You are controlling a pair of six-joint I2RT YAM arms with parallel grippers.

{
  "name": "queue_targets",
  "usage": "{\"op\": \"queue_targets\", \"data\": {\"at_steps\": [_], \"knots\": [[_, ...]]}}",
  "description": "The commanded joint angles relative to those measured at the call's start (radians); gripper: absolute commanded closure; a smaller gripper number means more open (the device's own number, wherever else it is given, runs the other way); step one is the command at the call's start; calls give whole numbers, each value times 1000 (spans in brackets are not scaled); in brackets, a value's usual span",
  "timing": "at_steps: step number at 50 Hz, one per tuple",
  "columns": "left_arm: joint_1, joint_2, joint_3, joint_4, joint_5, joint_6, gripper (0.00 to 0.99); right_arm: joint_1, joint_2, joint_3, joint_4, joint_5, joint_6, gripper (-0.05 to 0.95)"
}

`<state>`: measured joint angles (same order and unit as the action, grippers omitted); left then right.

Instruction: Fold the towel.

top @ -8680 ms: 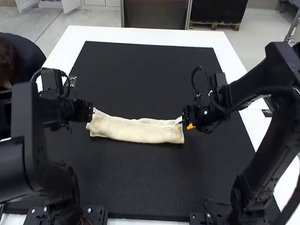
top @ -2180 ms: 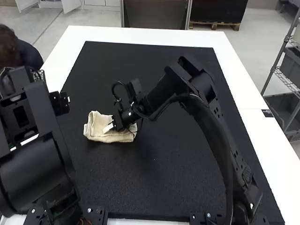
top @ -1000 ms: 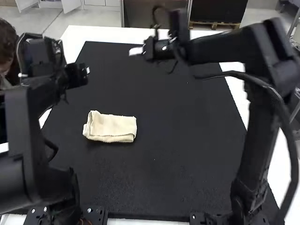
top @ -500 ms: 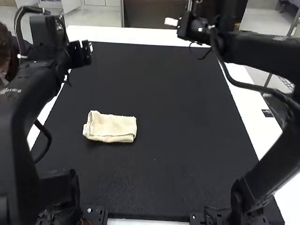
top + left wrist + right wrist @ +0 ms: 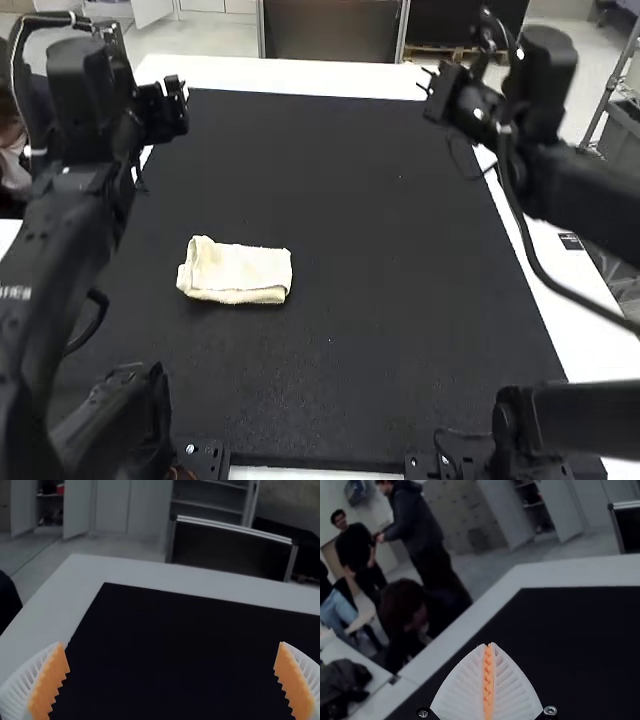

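The cream towel lies folded into a small, layered rectangle on the black mat, left of the middle in the high view. My left gripper is held above the mat's far left corner, well away from the towel. In the left wrist view the left gripper stands open, its orange pads wide apart. Over the far right corner of the mat is my right gripper. The right wrist view has the right gripper shut, pads pressed together with no cloth between them.
The black mat covers most of the white table, whose rim runs along the far side and the right. Both arms rise from the near edge, one at each side. A dark panel in a metal frame stands beyond the far edge.
The towel went from a long strip to a shorter folded rectangle. The right gripper left it and moved up and to the far right. The left gripper also drew away toward the far left.
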<state>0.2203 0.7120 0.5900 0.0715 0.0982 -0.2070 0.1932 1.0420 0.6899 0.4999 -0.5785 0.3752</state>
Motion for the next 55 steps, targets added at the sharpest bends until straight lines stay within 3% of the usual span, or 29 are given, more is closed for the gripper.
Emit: {"op": "queue_targets", "data": {"at_steps": [1,22,39,55], "knots": [[-7,-85,-12,7,-28,3,34,-37,-126,-55,29,-11,67,918],[-10,-414,-102,-41,-51,3,34,-94,-496,-182,-20,-18,114,918],[-12,-536,-119,-49,-54,3,34,-106,-680,-188,-73,28,108,916],[-48,-629,-134,-52,-81,15,34,-136,-869,-193,-146,58,67,872]]}}
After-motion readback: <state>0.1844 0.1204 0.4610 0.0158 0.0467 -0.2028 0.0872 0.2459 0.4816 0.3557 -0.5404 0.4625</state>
